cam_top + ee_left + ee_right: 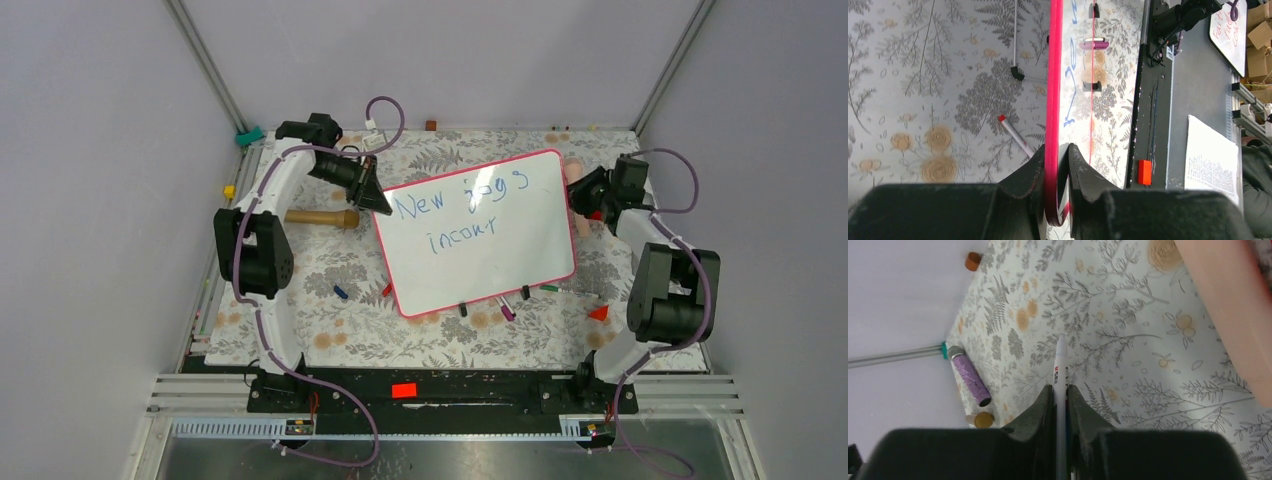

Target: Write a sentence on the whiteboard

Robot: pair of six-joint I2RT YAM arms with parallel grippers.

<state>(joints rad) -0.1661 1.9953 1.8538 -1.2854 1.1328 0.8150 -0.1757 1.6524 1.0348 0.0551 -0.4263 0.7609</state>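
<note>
Whiteboard [480, 275] is held tilted over centre of counter [300, 335]. Sentence [455, 215] in blue reads "New jogs", with "incour" below. The last word looks unfinished, so writing is partway. Left tool [1057, 150] pinches frame [1054, 75] at board's 10 o'clock corner. Right tool [1061, 387], off board at 3 o'clock, pinches white marker [1061, 352]. Its red label is unreadable.

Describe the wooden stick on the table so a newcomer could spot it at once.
Start at the white pink-framed whiteboard over the floral tablecloth. Off its left edge lies a tan wooden stick with a thicker end. Unlike the small coloured pens nearby, it is long, plain wood.
</note>
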